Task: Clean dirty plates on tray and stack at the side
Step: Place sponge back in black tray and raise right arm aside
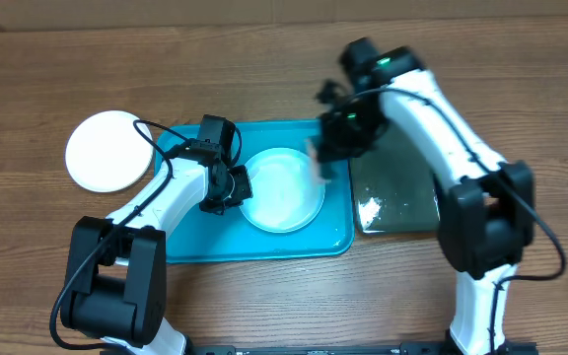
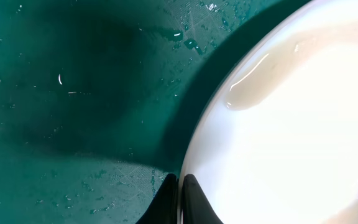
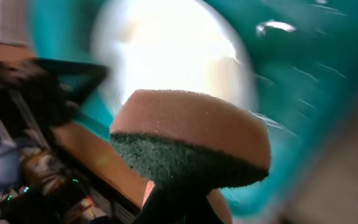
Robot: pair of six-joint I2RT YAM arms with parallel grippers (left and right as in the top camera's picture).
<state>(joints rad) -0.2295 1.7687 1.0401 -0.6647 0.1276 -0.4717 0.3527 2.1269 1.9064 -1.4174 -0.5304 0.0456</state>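
While one white plate (image 1: 109, 151) sits aside on the surface (image 1: 28, 79), the pale plate (image 1: 282, 189) in the tray (image 1: 304, 245) looks mid-scrub, left gripper (image 1: 237, 187) pinching its rim, right gripper (image 1: 323, 153) clamped on a sponge (image 3: 191, 134), stacking not yet done

The tray (image 1: 215, 239) is teal plastic, smooth and glossy, with water drops on it. The pale plate (image 1: 282, 192) on the tray looks also like smooth plastic, wet and shiny. The white plate (image 1: 109, 151), left of the tray, is smooth but more matt. The basin (image 1: 392, 192), right of the tray, is dark and gives bright reflections. The sponge (image 3: 191, 124) has a fine pinkish foam layer over a rough dark green fibre layer. The table (image 1: 264, 59) under the tray shows matt brown wood grain.
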